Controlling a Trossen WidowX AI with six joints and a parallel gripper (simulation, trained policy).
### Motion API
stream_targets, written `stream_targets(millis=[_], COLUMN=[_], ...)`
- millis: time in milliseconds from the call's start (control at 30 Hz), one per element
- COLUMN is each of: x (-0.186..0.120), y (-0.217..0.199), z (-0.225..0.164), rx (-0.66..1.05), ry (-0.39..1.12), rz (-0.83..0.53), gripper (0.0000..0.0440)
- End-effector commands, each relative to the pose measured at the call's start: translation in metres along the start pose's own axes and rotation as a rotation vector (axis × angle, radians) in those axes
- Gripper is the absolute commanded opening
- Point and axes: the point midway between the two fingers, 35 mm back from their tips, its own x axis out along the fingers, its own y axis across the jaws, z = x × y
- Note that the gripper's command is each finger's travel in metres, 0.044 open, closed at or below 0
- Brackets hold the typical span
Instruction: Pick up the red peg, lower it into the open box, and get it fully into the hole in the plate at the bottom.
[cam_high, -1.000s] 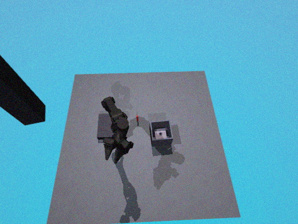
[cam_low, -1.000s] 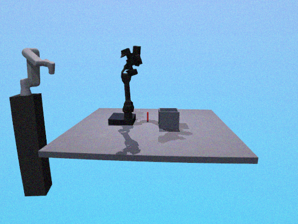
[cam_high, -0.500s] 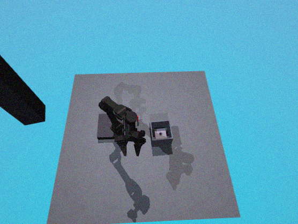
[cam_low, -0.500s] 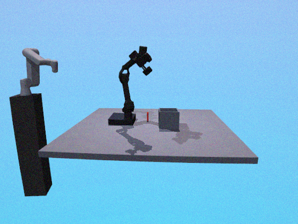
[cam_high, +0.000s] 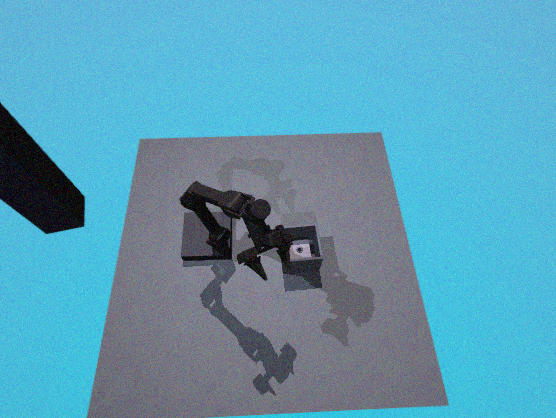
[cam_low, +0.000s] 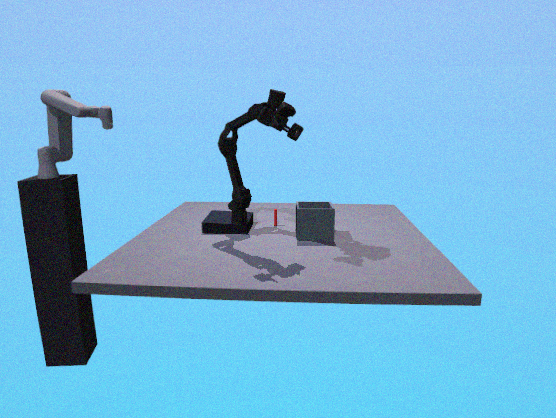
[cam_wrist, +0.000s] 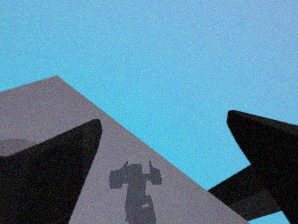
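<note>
Red thin peg (cam_low: 275, 218) is standing upright on the grey flat table (cam_high: 390, 370) (cam_low: 165, 275) (cam_wrist: 45, 105), between the black arm's base (cam_high: 200, 232) (cam_low: 215, 226) and the grey open box (cam_high: 302, 275) (cam_low: 315, 225). Only the outside view is showing it. The top view is showing the white plate with a round hole (cam_high: 306, 255) inside the box; the outside view is hiding it behind the walls. High above the table, the black gripper (cam_high: 276, 271) (cam_low: 292, 121) (cam_wrist: 163, 120) is holding nothing, its jaws spreading wide apart in the wrist view.
</note>
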Motion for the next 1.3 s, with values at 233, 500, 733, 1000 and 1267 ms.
stream_targets(millis=[233, 500, 733, 1000, 1267], x=[-0.018, -0.040, -0.065, -0.097, -0.133], y=[0.072, 0.123, 0.164, 0.204, 0.237], z=[-0.004, -0.013, -0.027, -0.051, -0.083], rx=[0.185, 0.302, 0.382, 0.442, 0.466], ry=[0.018, 0.086, 0.187, 0.345, 0.544], rz=[0.268, 0.459, 0.611, 0.757, 0.858], gripper=[0.0440, 0.0440, 0.0440, 0.0440, 0.0440])
